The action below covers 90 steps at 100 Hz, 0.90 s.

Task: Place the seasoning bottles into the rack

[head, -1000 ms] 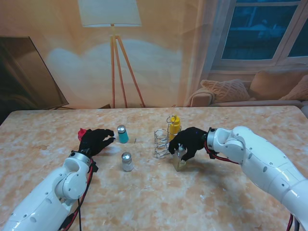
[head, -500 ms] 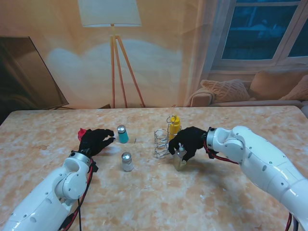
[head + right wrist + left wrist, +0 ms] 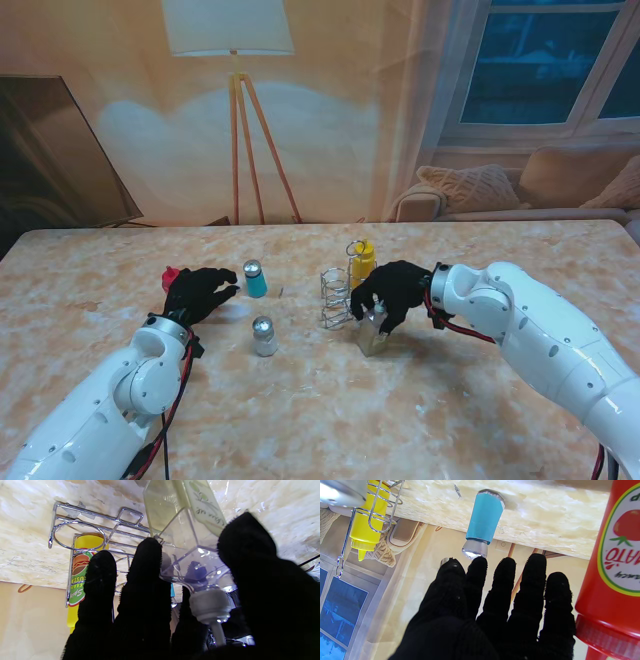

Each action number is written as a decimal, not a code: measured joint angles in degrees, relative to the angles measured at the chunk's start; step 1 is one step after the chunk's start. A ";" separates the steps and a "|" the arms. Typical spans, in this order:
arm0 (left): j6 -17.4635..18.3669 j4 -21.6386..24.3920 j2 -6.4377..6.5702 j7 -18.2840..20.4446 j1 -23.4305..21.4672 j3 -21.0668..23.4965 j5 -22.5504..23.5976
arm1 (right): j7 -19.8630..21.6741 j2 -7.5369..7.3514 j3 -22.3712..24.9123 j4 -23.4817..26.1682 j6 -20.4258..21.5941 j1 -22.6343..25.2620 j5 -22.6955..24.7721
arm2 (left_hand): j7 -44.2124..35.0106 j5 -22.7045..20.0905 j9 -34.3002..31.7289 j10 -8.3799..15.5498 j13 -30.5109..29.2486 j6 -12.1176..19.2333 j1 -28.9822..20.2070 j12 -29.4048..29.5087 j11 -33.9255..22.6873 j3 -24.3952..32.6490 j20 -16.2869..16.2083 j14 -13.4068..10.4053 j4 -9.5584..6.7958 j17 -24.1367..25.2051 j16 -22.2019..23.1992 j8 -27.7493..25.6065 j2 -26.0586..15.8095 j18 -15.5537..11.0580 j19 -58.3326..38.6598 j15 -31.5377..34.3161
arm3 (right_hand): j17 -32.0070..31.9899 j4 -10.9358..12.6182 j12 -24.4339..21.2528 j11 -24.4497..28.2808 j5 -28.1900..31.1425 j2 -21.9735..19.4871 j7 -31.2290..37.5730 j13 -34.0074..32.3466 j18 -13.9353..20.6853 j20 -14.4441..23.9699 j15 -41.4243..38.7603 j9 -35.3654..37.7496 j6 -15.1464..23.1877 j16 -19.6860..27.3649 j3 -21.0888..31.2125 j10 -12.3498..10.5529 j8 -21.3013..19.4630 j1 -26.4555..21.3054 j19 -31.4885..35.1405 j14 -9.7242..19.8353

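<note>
My right hand [image 3: 392,290] grasps the clear square glass oil bottle [image 3: 373,333], its neck showing between the fingers, just beside the chrome wire rack [image 3: 337,296] holding the yellow mustard bottle [image 3: 362,259], mid-table. My left hand [image 3: 200,291] spreads released; marble tabletop [image 3: 420,420] lies bare toward my edge.

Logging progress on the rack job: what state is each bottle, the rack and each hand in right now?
Yellow mustard bottle: upright, in rack.
Rack: other rings unfilled.
Clear bottle: held, outside rack.
Right hand: shut on clear bottle.
Left hand: open.
Blue shaker, silver shaker, ketchup bottle: standing outside rack.
</note>
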<state>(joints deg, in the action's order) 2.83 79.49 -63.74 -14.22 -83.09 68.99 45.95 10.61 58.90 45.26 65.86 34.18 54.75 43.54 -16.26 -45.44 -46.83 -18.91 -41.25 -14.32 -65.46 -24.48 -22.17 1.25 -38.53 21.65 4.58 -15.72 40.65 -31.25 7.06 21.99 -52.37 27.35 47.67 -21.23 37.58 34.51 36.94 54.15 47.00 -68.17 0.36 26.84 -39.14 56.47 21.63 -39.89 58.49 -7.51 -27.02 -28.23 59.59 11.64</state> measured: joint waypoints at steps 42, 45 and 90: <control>0.02 0.00 0.00 0.00 0.00 0.01 0.00 | 0.19 0.18 0.59 0.15 -0.13 -0.15 0.17 | 0.00 0.00 0.00 0.00 0.00 0.00 0.00 0.00 0.00 0.00 0.00 0.00 0.00 0.00 0.00 -0.01 0.00 0.00 0.00 0.00 | 0.93 -0.01 1.30 -0.16 0.38 0.01 1.37 -0.59 0.14 0.08 -0.81 0.66 2.22 -0.28 -0.50 0.03 0.97 -0.01 0.40 -0.13; 0.02 0.00 0.00 0.00 0.00 0.01 0.00 | 0.19 0.17 0.69 0.32 -0.10 -0.13 0.29 | 0.00 0.00 0.00 0.00 0.00 0.00 0.00 0.00 0.00 0.00 0.00 0.00 0.00 0.00 0.00 -0.01 0.00 0.00 0.00 0.00 | 0.95 -0.01 1.30 -0.16 0.38 0.01 1.39 -0.59 0.14 0.09 -0.82 0.66 2.33 -0.49 -0.50 0.03 0.97 -0.01 0.40 -0.15; 0.09 -0.04 0.00 -0.12 0.00 0.04 -0.02 | -1.64 0.32 1.86 2.09 0.58 -0.65 1.98 | 0.00 0.00 0.00 0.00 0.00 0.00 0.00 0.00 0.00 0.00 -0.01 0.00 0.00 0.00 0.00 -0.01 0.00 0.00 0.00 0.00 | 1.24 -0.02 1.31 -0.17 1.08 0.01 4.30 -1.21 0.14 0.68 -1.49 1.49 5.05 -0.71 -0.50 0.45 1.07 -0.01 1.06 -1.01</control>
<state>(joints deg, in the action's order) 2.92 79.44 -63.75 -14.33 -83.10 69.03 45.93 8.97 59.22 47.12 67.96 34.75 54.10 45.51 -16.26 -45.44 -46.83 -18.91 -41.25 -14.32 -65.46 -24.48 -22.17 1.25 -38.53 21.65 4.58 -15.72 40.65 -31.26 7.06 21.99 -52.37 27.35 48.91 -21.25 38.89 34.34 38.02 54.16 51.30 -69.38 0.50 27.53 -40.64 57.96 26.67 -40.61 57.99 -7.06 -25.95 -28.25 60.65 10.63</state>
